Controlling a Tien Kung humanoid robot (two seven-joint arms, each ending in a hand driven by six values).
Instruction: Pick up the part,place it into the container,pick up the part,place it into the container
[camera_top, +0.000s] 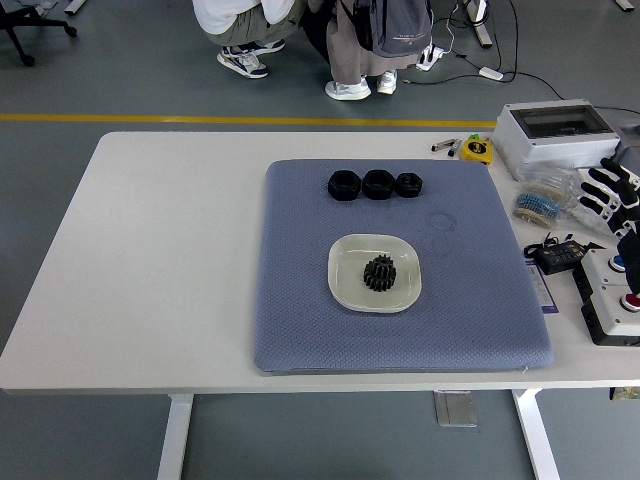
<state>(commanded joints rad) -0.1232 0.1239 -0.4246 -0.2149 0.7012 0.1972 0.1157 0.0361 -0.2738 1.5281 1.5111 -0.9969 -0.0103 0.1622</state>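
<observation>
Three black parts (377, 184) in a row at the blue mat's (300, 300) far edge. One black gear (380, 272) inside the white dish (345, 285), mat centre. Right hand (612, 190) at right edge, fingers apparently spread, holding nothing.

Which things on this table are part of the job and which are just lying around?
Job:
gear, already in the dish
three black parts on the pad
right hand, at the right edge, holding nothing

Lying about:
tape measure
grey box
button box
adapter
</observation>
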